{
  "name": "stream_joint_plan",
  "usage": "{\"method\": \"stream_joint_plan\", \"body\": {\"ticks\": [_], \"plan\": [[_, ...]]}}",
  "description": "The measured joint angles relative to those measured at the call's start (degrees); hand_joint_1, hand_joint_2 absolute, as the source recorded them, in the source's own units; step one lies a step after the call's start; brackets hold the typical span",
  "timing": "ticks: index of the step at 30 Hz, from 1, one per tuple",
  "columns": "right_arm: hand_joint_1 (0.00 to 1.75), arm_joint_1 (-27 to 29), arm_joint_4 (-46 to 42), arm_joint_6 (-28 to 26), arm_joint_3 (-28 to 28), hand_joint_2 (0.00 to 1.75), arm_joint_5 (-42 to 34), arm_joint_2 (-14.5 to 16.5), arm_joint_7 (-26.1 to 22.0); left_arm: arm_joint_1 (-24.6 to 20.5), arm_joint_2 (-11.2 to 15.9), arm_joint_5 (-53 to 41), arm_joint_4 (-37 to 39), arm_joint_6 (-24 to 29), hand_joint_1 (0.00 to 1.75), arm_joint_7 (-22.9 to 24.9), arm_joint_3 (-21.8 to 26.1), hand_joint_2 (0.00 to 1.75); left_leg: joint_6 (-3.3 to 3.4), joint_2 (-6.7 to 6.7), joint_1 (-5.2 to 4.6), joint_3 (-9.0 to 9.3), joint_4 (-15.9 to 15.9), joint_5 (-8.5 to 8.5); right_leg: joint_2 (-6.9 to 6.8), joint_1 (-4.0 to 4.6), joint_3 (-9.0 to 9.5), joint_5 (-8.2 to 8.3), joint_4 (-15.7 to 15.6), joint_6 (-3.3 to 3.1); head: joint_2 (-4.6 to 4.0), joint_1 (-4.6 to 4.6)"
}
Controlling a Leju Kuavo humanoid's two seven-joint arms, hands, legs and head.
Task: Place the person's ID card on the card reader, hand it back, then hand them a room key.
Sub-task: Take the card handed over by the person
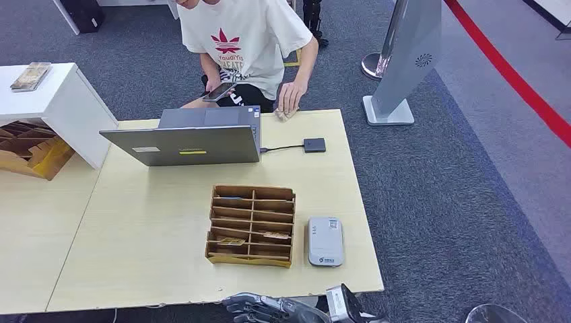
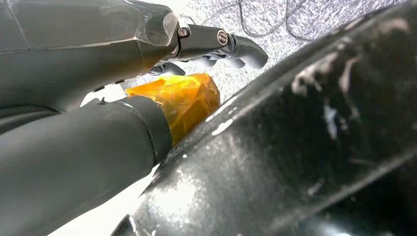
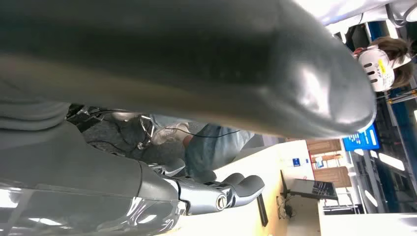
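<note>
Grey card reader (image 1: 325, 241) lies bare on the bench (image 1: 148, 235), so the task looks unstarted. Both hands, the left hand (image 2: 216, 46) and right hand (image 3: 221, 191), hang empty with fingers loosely apart; next, one must reach far toward the person (image 1: 246, 40) for the ID card, which I cannot see.

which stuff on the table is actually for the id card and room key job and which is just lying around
For the job:
- grey card reader
- wooden card organizer, with a few cards in its slots
- the person's hand resting on the table edge

Just lying about:
- laptop
- small black box cabled to it
- phone in the person's other hand
</note>
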Motion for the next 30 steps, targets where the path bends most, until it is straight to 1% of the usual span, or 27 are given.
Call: {"method": "stream_joint_plan", "body": {"ticks": [4,10,14,17,21,23,26,28,30], "plan": [[0.0,-0.1,0.1,-0.1,0.0,0.0,0.2,-0.2,-0.2,0.4,0.0,2.7,0.0,-0.1,0.0,-1.2,1.1,0.0,0.0,0.0,0.0,0.0,0.0,0.0,0.0,0.0,0.0,0.0,0.0,0.0,0.0,0.0],[0.0,-0.1,0.1,-0.3,0.0,0.0,0.3,-0.3,-0.4,1.5,0.0,8.4,0.0,-0.7,0.0,-3.7,5.2,0.0,0.0,0.0,0.0,0.0,0.0,0.0,0.0,0.0,-0.01,0.0,0.0,0.0,0.0,0.01],[0.0,-0.1,0.1,-0.6,0.0,0.0,0.3,-0.3,-0.4,1.9,-0.3,10.5,0.0,-1.0,0.0,-4.0,7.5,0.0,0.0,0.0,0.0,0.0,0.0,0.0,0.0,0.0,-0.01,0.0,0.0,0.0,0.0,-0.01],[0.0,-0.1,0.1,-2.0,0.0,0.0,0.4,-0.3,-0.2,2.1,-0.5,11.3,0.0,-1.0,0.0,-3.9,9.0,0.0,0.0,0.0,0.0,0.0,0.0,0.0,0.0,0.0,0.0,0.0,0.0,0.0,0.0,0.0],[0.0,0.0,0.0,-5.0,-0.2,1.75,0.9,-0.3,0.7,2.2,-0.6,11.3,0.0,-1.0,0.0,-3.6,9.9,0.0,0.0,0.0,0.0,0.0,0.0,0.0,0.0,0.0,0.0,0.0,0.0,0.0,0.0,0.0],[0.0,0.0,-0.9,-7.6,-0.8,1.75,1.2,-0.6,0.9,2.2,-0.7,10.8,0.0,-1.0,0.0,-3.4,9.9,0.0,0.0,0.0,-0.02,0.0,0.0,0.0,0.0,-0.01,0.0,0.0,0.0,0.0,0.0,-0.01],[0.0,-0.2,-4.0,-13.3,-2.5,1.75,3.4,-1.4,1.0,2.2,-0.8,10.1,0.0,-1.0,0.0,-3.4,9.9,0.0,0.01,-0.01,-0.05,0.0,0.0,0.0,0.0,-0.03,0.0,0.0,0.0,0.01,0.0,-0.01],[0.0,-0.7,-6.8,-19.1,-4.1,1.75,7.6,-1.6,1.5,2.2,-0.8,10.1,0.0,-0.9,0.0,-3.3,9.9,0.0,0.01,-0.01,-0.06,-0.02,0.0,0.01,0.0,-0.04,0.0,0.01,0.0,0.01,0.0,-0.01],[0.0,-2.4,-9.4,-25.9,-5.6,1.75,14.2,-1.6,2.4,2.2,-0.8,10.3,0.0,-0.8,0.0,-3.3,9.9,0.0,0.04,0.0,-0.07,-0.02,0.0,0.03,0.01,-0.05,0.01,0.02,0.0,0.02,0.0,-0.01]]}}
